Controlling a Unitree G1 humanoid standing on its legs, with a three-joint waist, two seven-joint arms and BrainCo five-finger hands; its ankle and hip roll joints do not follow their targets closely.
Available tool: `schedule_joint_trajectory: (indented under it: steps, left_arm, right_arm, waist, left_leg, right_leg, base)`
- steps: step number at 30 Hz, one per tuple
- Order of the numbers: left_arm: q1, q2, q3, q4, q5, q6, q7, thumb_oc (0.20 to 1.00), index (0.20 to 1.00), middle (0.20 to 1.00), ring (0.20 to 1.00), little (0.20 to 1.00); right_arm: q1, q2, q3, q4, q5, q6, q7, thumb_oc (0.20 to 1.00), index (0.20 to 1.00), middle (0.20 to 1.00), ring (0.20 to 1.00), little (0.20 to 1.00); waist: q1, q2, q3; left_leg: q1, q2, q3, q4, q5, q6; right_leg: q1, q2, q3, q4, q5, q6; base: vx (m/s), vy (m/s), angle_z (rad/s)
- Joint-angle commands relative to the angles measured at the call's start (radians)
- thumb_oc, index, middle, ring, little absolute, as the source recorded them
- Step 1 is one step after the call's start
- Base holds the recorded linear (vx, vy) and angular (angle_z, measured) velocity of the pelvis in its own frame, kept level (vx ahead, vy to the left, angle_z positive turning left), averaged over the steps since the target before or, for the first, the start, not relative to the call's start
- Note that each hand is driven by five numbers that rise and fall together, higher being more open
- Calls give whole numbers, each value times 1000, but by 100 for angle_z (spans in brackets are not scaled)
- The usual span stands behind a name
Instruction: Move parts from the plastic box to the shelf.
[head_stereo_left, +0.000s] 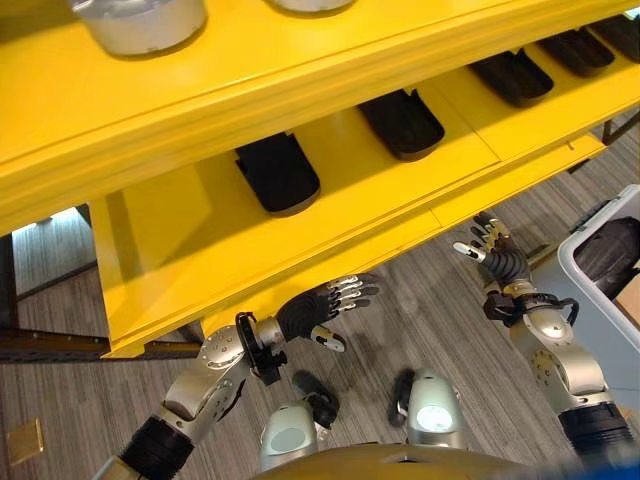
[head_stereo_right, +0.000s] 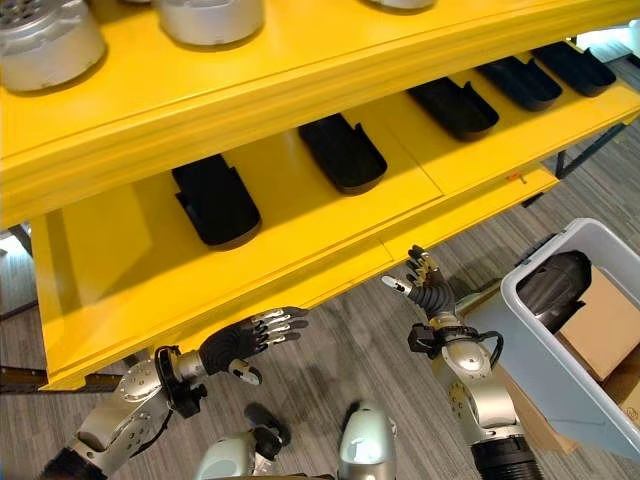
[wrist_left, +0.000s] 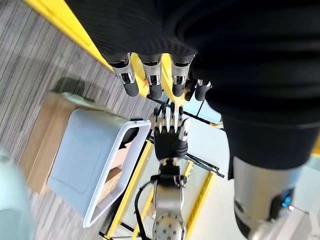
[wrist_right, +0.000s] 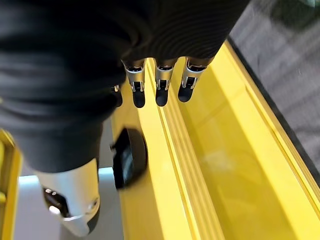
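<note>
Several black moulded parts (head_stereo_left: 278, 172) lie in a row on the middle level of the yellow shelf (head_stereo_left: 330, 235). At the right stands the grey plastic box (head_stereo_right: 540, 345) with one black part (head_stereo_right: 555, 285) inside. My left hand (head_stereo_left: 320, 305) hovers open and empty just below the shelf's front edge. Nearer the box, my right hand (head_stereo_left: 497, 250) is raised, also open and empty. The left wrist view looks past my straight fingers (wrist_left: 150, 75) to the right hand (wrist_left: 170, 137) and the box (wrist_left: 95, 165). In the right wrist view, a black part (wrist_right: 130, 157) lies on the shelf.
Silver metal canisters (head_stereo_right: 45, 40) stand on the shelf's top level. A brown cardboard carton (head_stereo_right: 600, 325) sits in the plastic box beside the black part. The box rests on a brown board (wrist_left: 45, 135). Grey striped floor (head_stereo_left: 420, 320) lies between shelf and box.
</note>
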Motion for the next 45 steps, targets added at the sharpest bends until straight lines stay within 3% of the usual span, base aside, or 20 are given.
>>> schedule_joint_trajectory:
  steps: [1,4,7,11,16,17,18,21,23,25,26,28,30,33,35,36,40,41,45]
  left_arm:
    - [-9,-23,19,-50,-28,-70,64,1000,1000,1000,1000,1000]
    - [-1,-42,39,-60,-53,-62,76,1000,1000,1000,1000,1000]
    - [-4,-52,52,-68,-85,-27,66,1000,1000,1000,1000,1000]
    - [14,-70,66,-72,-108,21,44,1000,1000,1000,1000,1000]
    - [22,-71,74,-72,-102,10,62,1000,1000,1000,1000,1000]
    - [19,-75,73,-72,-124,20,63,1000,1000,1000,1000,1000]
    - [2,-98,59,-65,-196,75,44,1000,1000,1000,1000,1000]
    - [-14,-116,38,-19,-177,79,95,1000,1000,1000,1000,1000]
    - [-13,-120,42,11,-185,64,104,1000,1000,1000,1000,1000]
    - [-9,-123,56,26,-200,50,104,1000,1000,1000,1000,1000]
    - [-5,-122,74,31,-211,52,93,1000,1000,1000,1000,1000]
    - [2,-118,95,26,-220,78,73,1000,1000,1000,1000,1000]
    - [16,-111,110,26,-211,111,50,1000,1000,1000,1000,1000]
    - [31,-110,118,20,-199,123,27,1000,1000,1000,1000,1000]
    - [46,-115,128,15,-200,121,16,1000,1000,1000,1000,1000]
    - [53,-113,134,13,-196,118,15,1000,1000,1000,1000,1000]
    - [55,-108,139,38,-140,80,6,1000,1000,1000,1000,1000]
    - [40,-104,134,47,-130,73,-1,1000,1000,1000,1000,1000]
    - [22,-93,118,58,-74,61,45,1000,1000,1000,1000,1000]
  right_arm:
    - [-47,-40,-45,9,-88,-68,-125,1000,1000,1000,1000,1000]
    - [-49,-42,-58,-2,-120,-1,-243,1000,1000,1000,1000,1000]
    - [-23,-60,-91,2,-223,13,-359,1000,1000,1000,1000,1000]
    - [39,-74,-157,34,-239,24,-434,1000,1000,1000,1000,1000]
    - [88,-88,-204,65,-301,-33,-426,1000,1000,1000,1000,1000]
    - [88,-95,-210,70,-311,-42,-419,1000,1000,1000,1000,1000]
    - [84,-101,-211,99,-345,-73,-396,1000,1000,1000,1000,1000]
    - [58,-115,-172,145,-347,-116,-364,1000,1000,1000,1000,1000]
    - [51,-120,-133,148,-351,-128,-365,1000,1000,1000,1000,1000]
    - [58,-119,-110,148,-354,-139,-341,1000,1000,1000,1000,1000]
    - [78,-118,-94,132,-356,-145,-318,1000,1000,1000,1000,1000]
    - [114,-113,-86,95,-315,-142,-292,1000,1000,1000,1000,1000]
    - [151,-100,-76,58,-220,-150,-270,1000,1000,1000,1000,1000]
    - [163,-95,-61,26,-207,-150,-251,1000,1000,1000,1000,1000]
    - [166,-91,-36,2,-220,-145,-225,1000,1000,1000,1000,1000]
    - [163,-91,-25,4,-224,-146,-212,1000,1000,1000,1000,1000]
    - [172,-71,-2,3,-10,-120,-108,1000,1000,1000,1000,1000]
    - [175,-64,-4,20,-15,-141,-90,1000,1000,1000,1000,1000]
    - [149,-53,14,35,-45,-141,-67,1000,1000,1000,1000,1000]
  waist:
    - [-6,-8,-65]
    - [-15,-10,-63]
    - [-59,-11,-57]
    - [-111,-5,-59]
    - [-155,6,-62]
    - [-159,9,-63]
    - [-169,17,-73]
    - [-170,19,-94]
    - [-147,22,-103]
    - [-131,28,-110]
    - [-122,31,-111]
    - [-118,34,-109]
    - [-108,34,-103]
    - [-96,36,-101]
    - [-78,39,-98]
    - [-71,40,-97]
    - [-70,30,-109]
    - [-72,26,-121]
    - [-66,24,-136]
  left_leg:
    - [-59,1,-180,48,-1,-4]
    - [-63,59,-154,79,32,-46]
    - [-36,77,-146,70,51,-73]
    - [3,87,-139,51,69,-94]
    - [35,127,-135,54,137,-139]
    - [41,136,-138,51,156,-151]
    - [55,156,-152,38,201,-177]
    - [63,148,-204,2,245,-206]
    - [30,105,-305,-11,238,-194]
    - [-6,25,-390,-19,177,-153]
    - [-28,-32,-420,-28,130,-124]
    - [-54,-68,-425,-48,123,-112]
    - [-111,-86,-420,-95,166,-117]
    - [-153,-80,-429,-119,226,-133]
    - [-173,-84,-480,-124,250,-139]
    - [-167,-94,-500,-133,233,-131]
    - [-114,-110,-503,-168,195,-113]
    - [-84,-129,-492,-192,166,-95]
    - [-52,-154,-470,-217,145,-72]
  right_leg:
    - [132,11,33,-203,5,57]
    - [167,41,14,-316,34,70]
    - [140,61,50,-345,59,73]
    - [102,89,89,-346,60,56]
    - [64,121,125,-333,37,22]
    - [59,131,131,-334,33,14]
    - [47,156,150,-333,22,-4]
    - [25,184,171,-334,19,-19]
    - [20,194,211,-338,20,-20]
    - [19,193,249,-342,22,-10]
    - [32,194,273,-361,27,-3]
    - [55,197,288,-386,36,6]
    - [97,201,296,-423,47,13]
    - [124,210,297,-441,50,10]
    - [137,218,315,-439,44,5]
    - [142,218,325,-432,38,5]
    - [161,221,334,-428,28,13]
    - [167,222,326,-430,26,20]
    - [173,232,309,-420,12,24]
  base:
    - [46,-378,-167]
    - [21,-385,-190]
    - [16,-368,-82]
    - [50,-366,-42]
    - [59,-323,-53]
    - [113,-438,-65]
    - [122,-447,-84]
    - [85,-241,-54]
    - [79,-121,-56]
    - [123,-74,-69]
    - [185,-81,-67]
    - [175,-63,-49]
    - [196,-54,-26]
    - [180,-15,1]
    - [208,69,-28]
    - [269,152,-81]
    - [217,170,-79]
    - [212,196,-22]
    - [159,135,-8]
